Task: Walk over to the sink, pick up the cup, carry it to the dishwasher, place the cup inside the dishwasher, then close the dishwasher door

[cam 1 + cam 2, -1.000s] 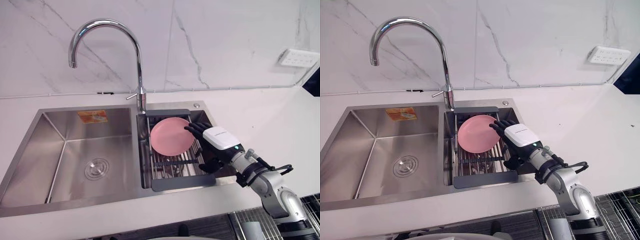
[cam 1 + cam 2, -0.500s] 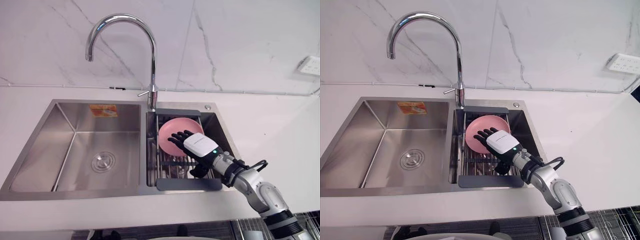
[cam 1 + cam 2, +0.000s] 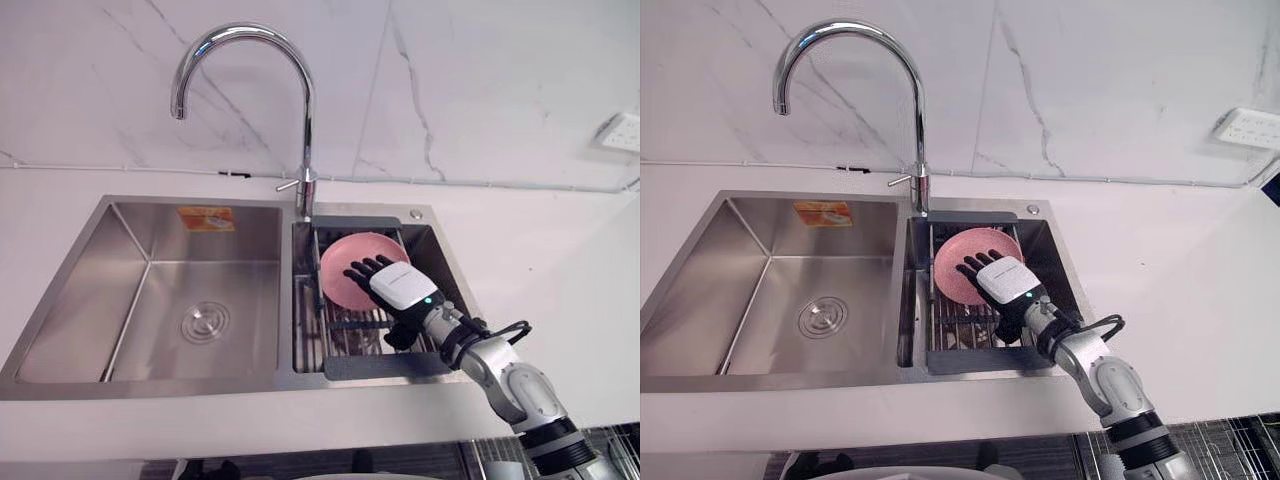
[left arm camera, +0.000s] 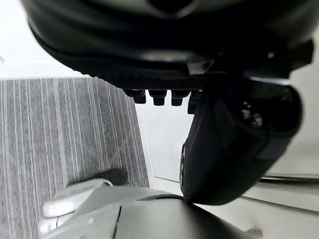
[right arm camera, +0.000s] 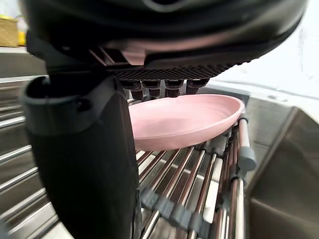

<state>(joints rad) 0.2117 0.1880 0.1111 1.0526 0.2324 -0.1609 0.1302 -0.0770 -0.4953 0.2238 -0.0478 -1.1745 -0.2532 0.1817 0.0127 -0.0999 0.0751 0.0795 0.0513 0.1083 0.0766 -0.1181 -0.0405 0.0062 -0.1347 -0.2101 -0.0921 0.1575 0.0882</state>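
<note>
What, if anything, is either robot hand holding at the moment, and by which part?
Nothing is held. The right robot hand is open, its fingers straight above the pink dish on the rack, not closed on it. The left robot hand holds nothing.

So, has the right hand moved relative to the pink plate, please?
Yes. The right hand has moved to the robot's left: its fingers, earlier at the right rim of the pink plate, now lie over the plate's face.

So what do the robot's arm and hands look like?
The right hand has dark fingers and a white cover on its back with a tiny green light. Its arm is silver-grey and rounded, with black joints. The left hand is dark too, with a bumpy-textured palm.
</note>
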